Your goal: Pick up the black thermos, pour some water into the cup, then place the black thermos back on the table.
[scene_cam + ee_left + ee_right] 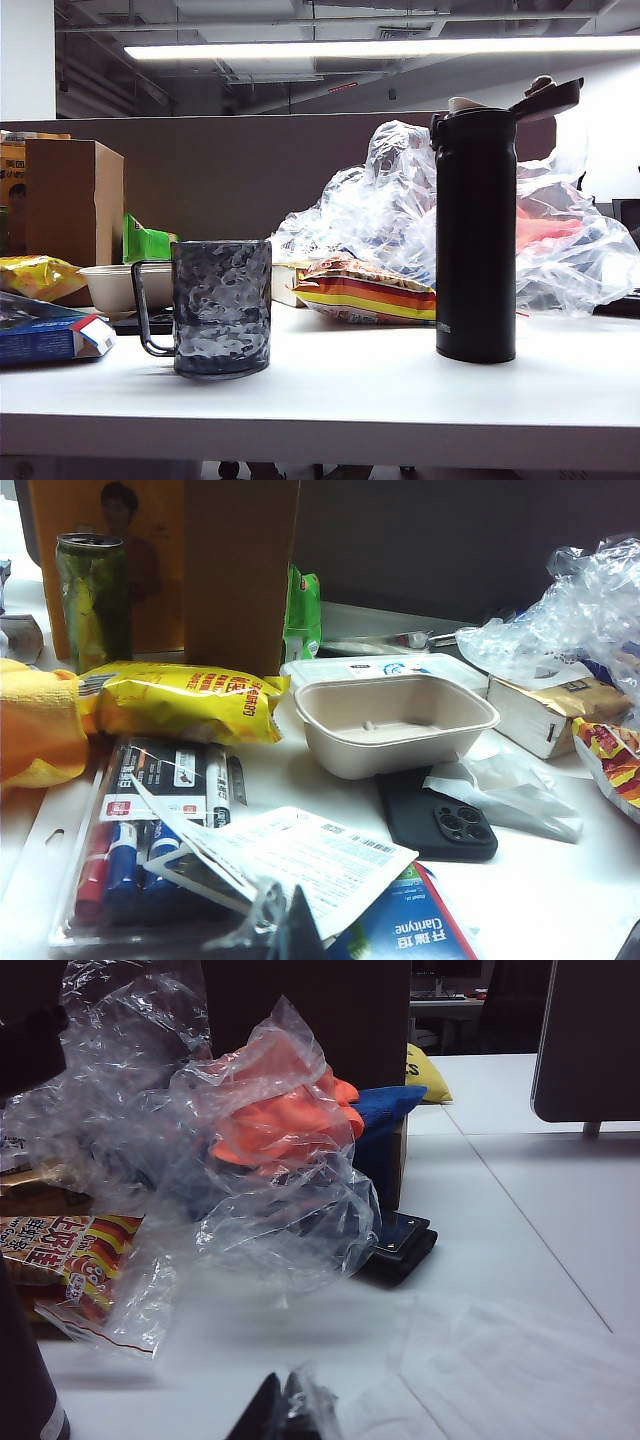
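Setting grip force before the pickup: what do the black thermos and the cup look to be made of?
Black thermos: likely coated metal, matte black, barely any glare.
Cup: probably glass or hard plastic, dark grey, translucent, dimpled glossy highlights, thin wire-like handle.

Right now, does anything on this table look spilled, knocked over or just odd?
Nothing spilled or tipped. The black thermos and the cup stand upright on the table. Only oddity: the thermos lid is flipped open. Both grippers' closed fingertips are visible.
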Robot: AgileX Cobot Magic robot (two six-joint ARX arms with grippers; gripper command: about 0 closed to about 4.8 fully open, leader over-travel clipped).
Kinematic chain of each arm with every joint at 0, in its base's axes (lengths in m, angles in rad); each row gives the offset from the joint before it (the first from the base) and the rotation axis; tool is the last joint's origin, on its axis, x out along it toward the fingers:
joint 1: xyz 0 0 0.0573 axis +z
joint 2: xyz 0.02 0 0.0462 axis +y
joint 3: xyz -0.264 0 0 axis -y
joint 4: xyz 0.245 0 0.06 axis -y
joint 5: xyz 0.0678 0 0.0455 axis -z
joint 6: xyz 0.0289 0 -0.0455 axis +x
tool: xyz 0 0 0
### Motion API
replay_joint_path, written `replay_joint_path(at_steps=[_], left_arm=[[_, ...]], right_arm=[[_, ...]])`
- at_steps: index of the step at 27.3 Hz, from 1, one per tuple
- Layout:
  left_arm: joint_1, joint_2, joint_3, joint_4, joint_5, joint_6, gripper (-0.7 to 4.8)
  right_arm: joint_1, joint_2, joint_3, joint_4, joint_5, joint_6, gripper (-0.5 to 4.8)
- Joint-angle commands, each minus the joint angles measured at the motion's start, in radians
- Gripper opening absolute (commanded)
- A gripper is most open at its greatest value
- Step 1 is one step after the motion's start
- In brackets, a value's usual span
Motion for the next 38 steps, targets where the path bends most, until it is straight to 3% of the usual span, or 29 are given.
replay_joint_path(at_steps=[1,10,11,12,13,14,18,21,30,38], left_arm=[[0.002,0.001,0.003,0.013,-0.002,0.001,-0.05],[0.002,0.001,0.003,0.009,0.002,-0.003,0.05],[0.002,0.001,0.004,0.01,0.011,-0.012,0.77],[0.002,0.001,0.006,0.013,0.019,-0.026,1.94],[0.002,0.001,0.01,0.015,0.026,-0.04,3.56],[0.002,0.001,0.022,0.016,0.031,-0.055,4.79],[0.002,0.001,0.096,0.013,0.074,-0.139,4.79],[0.001,0.001,0.173,0.014,0.161,-0.143,4.79],[-0.008,0.107,0.343,0.077,0.298,-0.237,4.79],[-0.089,0.314,0.47,0.144,0.325,-0.249,4.79]], right_arm=[[0.001,0.0,-0.004,0.016,-0.001,0.003,-0.05],[0.001,0.0,-0.003,0.019,-0.01,0.004,0.13],[0.001,0.0,-0.001,0.023,-0.024,0.004,0.79],[0.001,0.0,0.005,0.024,-0.055,0.004,2.31],[0.001,0.0,0.015,0.024,-0.069,0.008,3.65],[0.003,0.0,0.033,0.023,-0.072,0.027,4.78],[0.003,0.0,0.148,-0.027,-0.079,0.045,4.79],[0.003,0.008,0.25,-0.055,-0.081,0.038,4.79],[0.003,0.15,0.448,-0.081,-0.223,-0.02,4.79],[0.003,0.294,0.532,-0.011,-0.282,0.027,4.79]])
